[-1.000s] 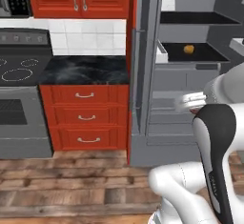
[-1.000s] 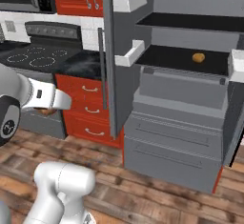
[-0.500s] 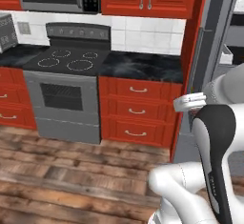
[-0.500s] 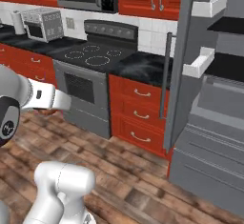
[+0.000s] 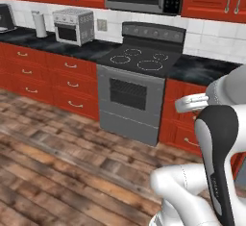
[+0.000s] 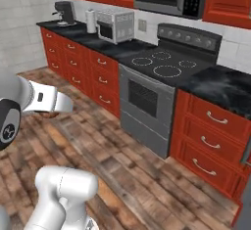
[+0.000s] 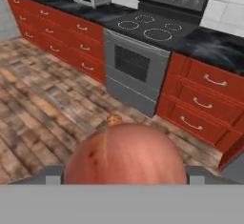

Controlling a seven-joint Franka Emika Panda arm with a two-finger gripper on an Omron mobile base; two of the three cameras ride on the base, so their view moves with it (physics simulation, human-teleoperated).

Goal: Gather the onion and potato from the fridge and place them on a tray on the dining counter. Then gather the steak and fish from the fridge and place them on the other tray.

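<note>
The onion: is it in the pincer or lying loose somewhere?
In the pincer. In the hand view the onion sits right at the pincer, above the wooden floor.

In the hand view we see the onion [image 7: 125, 154], a round bulb with smooth reddish-tan skin, a small darker red blotch on its left side and a short orange-brown tip at its top. It sits close to the camera, low in the middle of that view, with a grey finger tip of the end effector [image 7: 125, 176] showing at each of its flanks, so we take it as held between them. Behind it we see wooden floor, so the onion is off any shelf or table.
</note>
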